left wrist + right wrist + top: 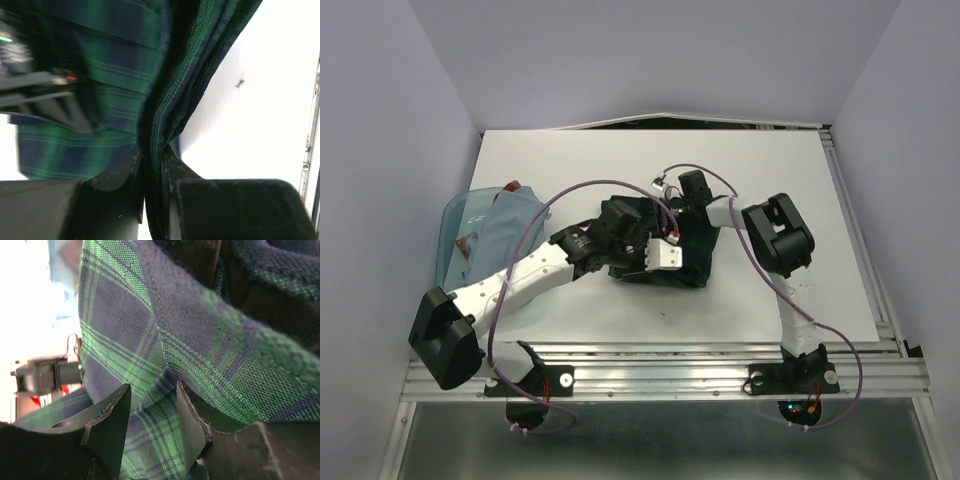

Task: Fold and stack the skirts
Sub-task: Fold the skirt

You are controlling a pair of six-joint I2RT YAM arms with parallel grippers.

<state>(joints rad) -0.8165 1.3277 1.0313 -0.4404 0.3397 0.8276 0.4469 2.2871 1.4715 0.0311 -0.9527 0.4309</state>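
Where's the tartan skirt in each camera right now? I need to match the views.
Top: tartan skirt bunched at mid-table, under both wrists.
Left wrist: skirt fills the upper left, a fold dropping between the jaws.
Right wrist: skirt fills nearly the whole picture, cloth between the jaws.
Shared landmark: white table, right of the skirt in the left wrist view; the right wrist view's left edge is too washed out to tell.

Tartan skirt (692, 262): deep green and navy, near black from above. Close up, bright green lines cross navy squares, with a fine twill weave showing. Second skirt (505, 235): plain pale grey-blue, no pattern. Tub (453, 215): translucent blue. Table (620, 310) white, arms (520, 280) white and black, cables (585, 184) purple, walls (380, 150) lavender.
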